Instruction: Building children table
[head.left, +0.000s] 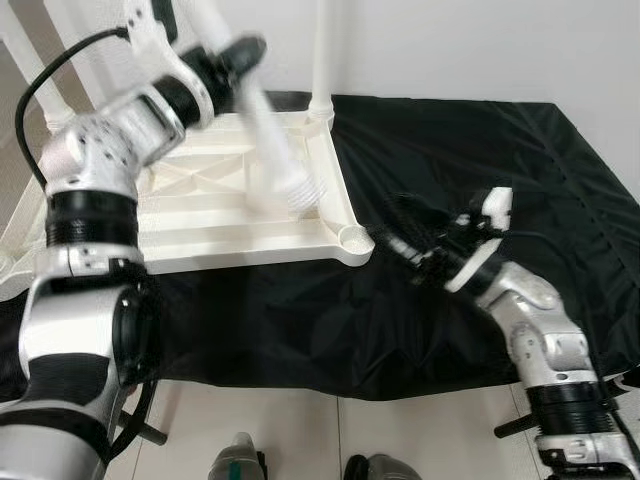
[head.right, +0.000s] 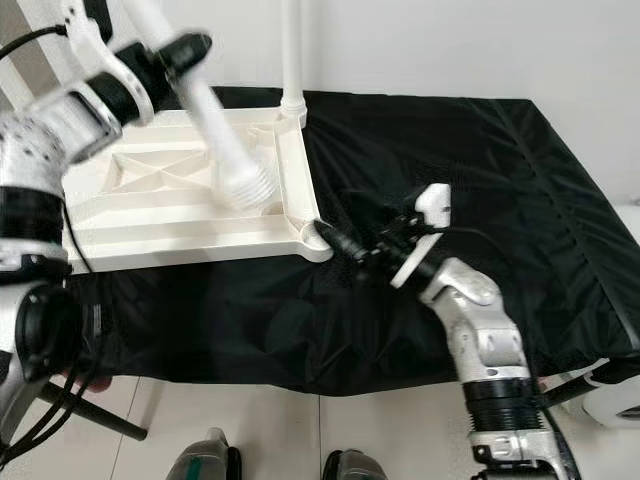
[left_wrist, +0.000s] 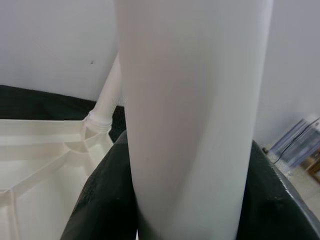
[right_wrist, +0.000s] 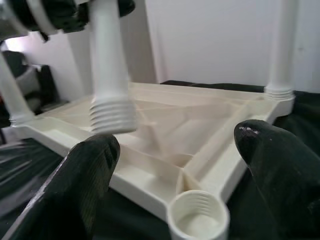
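While left pincer (head.left: 232, 62) grips white threaded plastic leg (head.right: 222, 128), tilt risks cross-threading empty corner socket (right_wrist: 198, 216); right pincer (right_wrist: 180, 165) wide.

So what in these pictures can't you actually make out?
- The white leg in the left gripper: blurred in the head views.
- Left gripper's fingers: in the left wrist view the leg partly covers them.
- The tabletop's far left corner: the left arm hides it.
- The upright leg's top: cut off by the picture's edge.
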